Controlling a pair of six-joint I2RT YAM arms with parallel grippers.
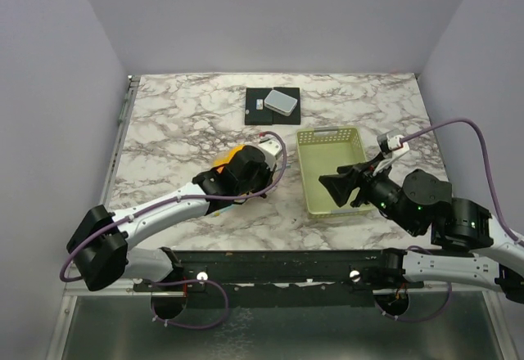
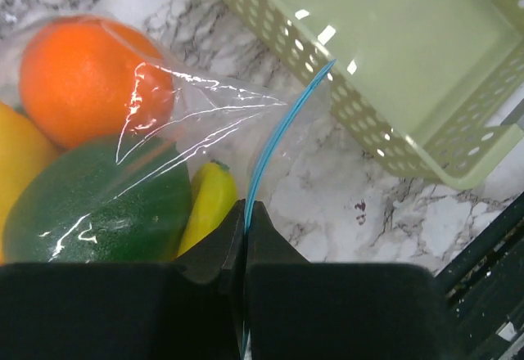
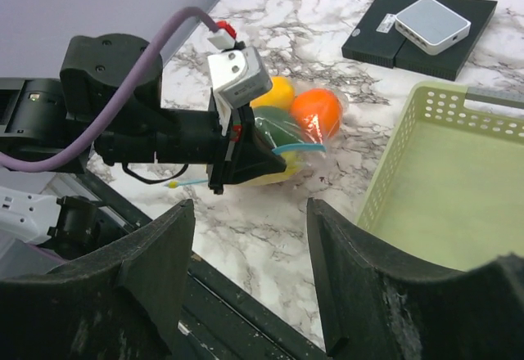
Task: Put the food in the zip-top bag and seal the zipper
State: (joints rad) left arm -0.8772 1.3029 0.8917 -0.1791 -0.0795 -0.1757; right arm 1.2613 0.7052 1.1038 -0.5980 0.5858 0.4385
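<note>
The left arm stretches low across the table [image 1: 164, 123] from its base toward the middle, wrist bent down, and the left gripper [image 2: 246, 213] is pinched tight on the zipper [image 2: 278, 135], the blue strip running straight into the seam between the pressed jaws. The bag [image 2: 205, 123] lies on the marble just left of the basket [image 2: 393, 41], with an orange [image 2: 82, 78], a dark green fruit [image 2: 98, 204] and a yellow piece [image 2: 209, 200] inside it (a second yellow fruit shows at the left edge of the wrist view). From the pinch the strip curves up toward the basket's slotted wall; whether it touches the wall I cannot tell. The right arm is folded back at the right side, and the right gripper [image 1: 340, 184] hangs over the basket, fingers spread wide and holding nothing. Bare marble lies in front of the bag and along the far left; a black pad [image 1: 258, 114] with a white box [image 1: 282, 101] on it sits near the far edge.
</note>
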